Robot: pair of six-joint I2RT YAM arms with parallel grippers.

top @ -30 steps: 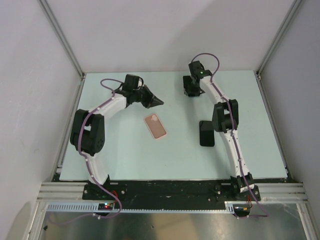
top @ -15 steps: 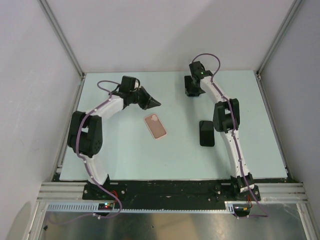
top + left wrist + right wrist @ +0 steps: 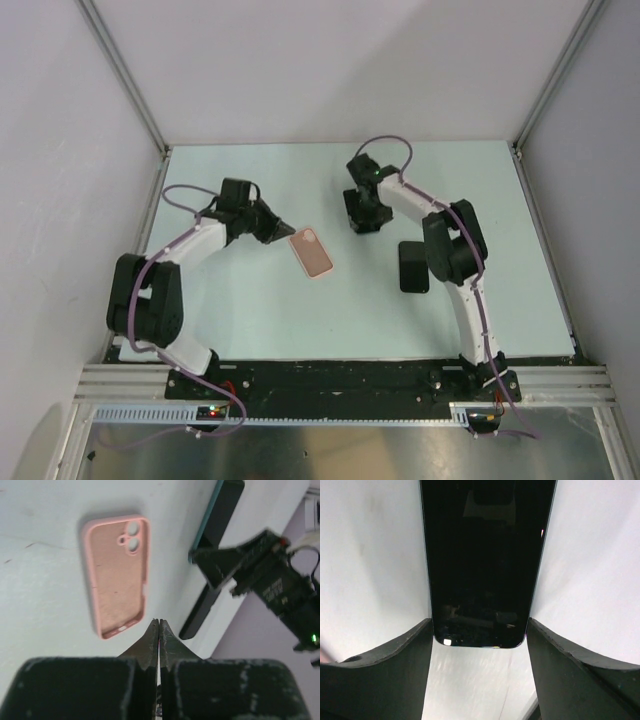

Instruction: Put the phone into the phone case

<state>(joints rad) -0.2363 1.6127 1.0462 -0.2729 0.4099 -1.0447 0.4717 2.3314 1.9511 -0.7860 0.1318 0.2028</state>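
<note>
While right gripper (image 3: 479, 652) is holding phone, jaws closed on its edges, phone (image 3: 482, 555) is flat between them, long axis running straight away, centred on gap. Left gripper (image 3: 158, 627), jaws together, is pointing just right of case (image 3: 120, 575); right arm nearer phone.

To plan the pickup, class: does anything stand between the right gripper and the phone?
Nothing visible does. The phone is already held between the right gripper's fingers.
</note>
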